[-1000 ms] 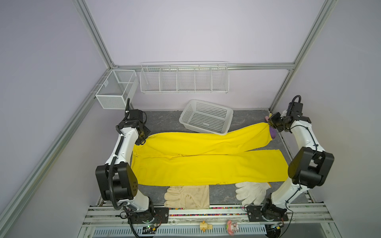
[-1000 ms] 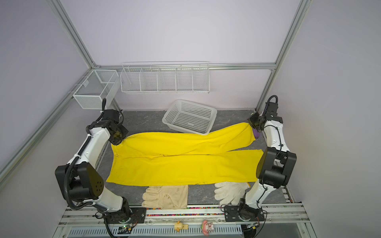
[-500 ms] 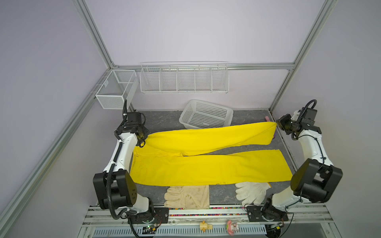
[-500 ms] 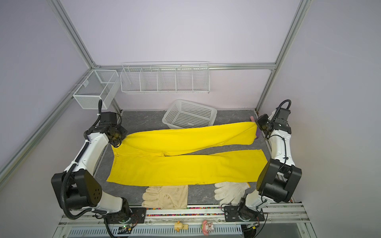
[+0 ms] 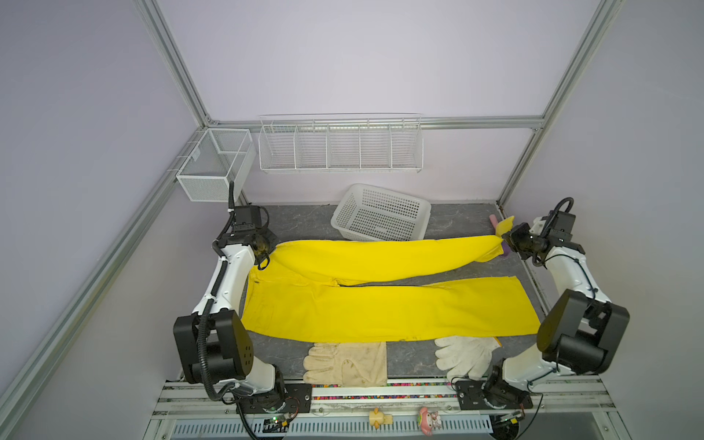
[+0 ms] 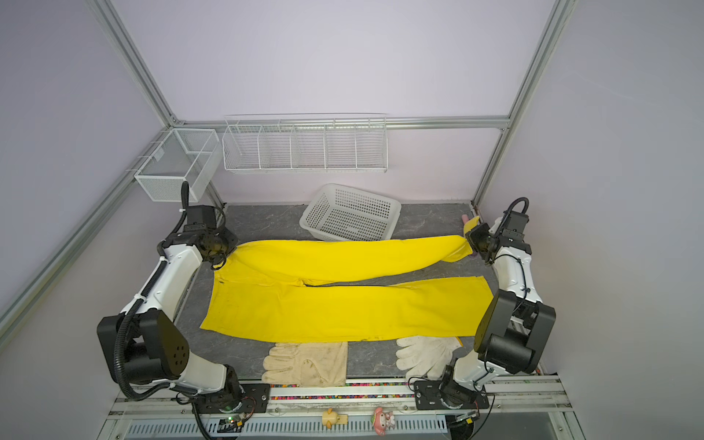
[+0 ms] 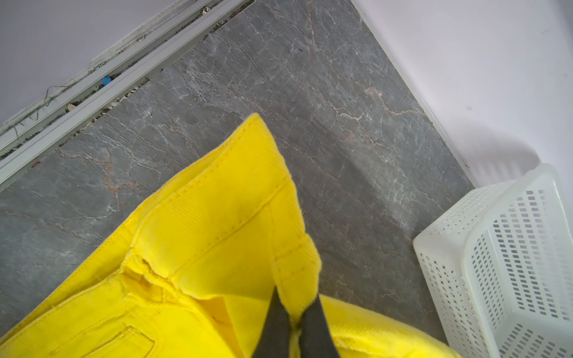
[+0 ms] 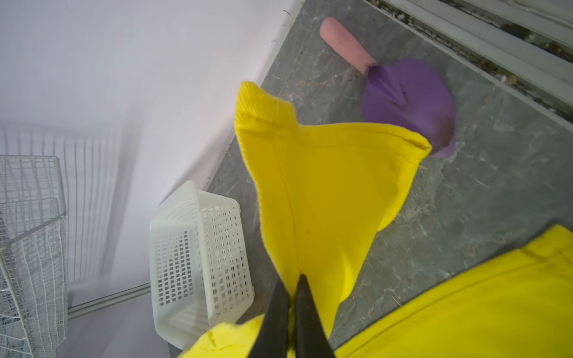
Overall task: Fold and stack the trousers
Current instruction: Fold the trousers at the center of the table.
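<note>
Grey marbled bench (image 5: pixel 297 224), yellow trousers (image 5: pixel 381 308) spread across the middle. Up at 10 o'clock the left hand (image 7: pixel 296 307) is pinched on the waistband corner, and the right hand (image 8: pixel 291 285) at 2 o'clock is pinched on the far leg's hem. I'd sweep both toward 6 o'clock together, cloth taut, landing leg on leg.

The trousers (image 5: pixel 381 312) are plain bright yellow, and the table (image 5: pixel 304 224) is dark grey with thin pale lines like cracks. The basket (image 5: pixel 381 213) is white with rows of little holes. The cream glove (image 5: pixel 346 364) has some dirty marks, the white glove (image 5: pixel 464 354) is plain, and the scoop (image 8: pixel 409 102) is purple with a pink handle.
</note>
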`<state>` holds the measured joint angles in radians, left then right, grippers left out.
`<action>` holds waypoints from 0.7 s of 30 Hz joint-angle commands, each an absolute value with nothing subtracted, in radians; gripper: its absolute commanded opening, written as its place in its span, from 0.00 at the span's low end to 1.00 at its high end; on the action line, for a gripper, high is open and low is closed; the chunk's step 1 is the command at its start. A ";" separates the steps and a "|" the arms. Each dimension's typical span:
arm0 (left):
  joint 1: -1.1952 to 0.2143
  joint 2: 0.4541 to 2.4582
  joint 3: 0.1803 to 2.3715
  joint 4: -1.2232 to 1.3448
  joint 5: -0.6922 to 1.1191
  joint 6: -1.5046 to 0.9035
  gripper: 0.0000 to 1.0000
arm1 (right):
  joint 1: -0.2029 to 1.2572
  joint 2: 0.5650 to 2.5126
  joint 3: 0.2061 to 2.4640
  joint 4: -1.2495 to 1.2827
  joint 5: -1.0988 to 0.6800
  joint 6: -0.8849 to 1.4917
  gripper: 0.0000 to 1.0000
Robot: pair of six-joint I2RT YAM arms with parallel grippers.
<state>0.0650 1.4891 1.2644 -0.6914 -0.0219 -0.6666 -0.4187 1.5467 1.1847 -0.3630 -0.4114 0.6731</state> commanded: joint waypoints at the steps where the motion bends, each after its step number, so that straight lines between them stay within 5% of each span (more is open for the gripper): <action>1: 0.073 1.410 1.198 -0.679 -0.022 -0.639 0.00 | -0.451 1.466 1.127 -0.370 -0.387 0.643 0.06; 21: 0.073 1.031 0.741 -0.655 -0.191 -0.736 0.00 | -0.526 1.176 0.830 -0.660 -0.046 0.613 0.07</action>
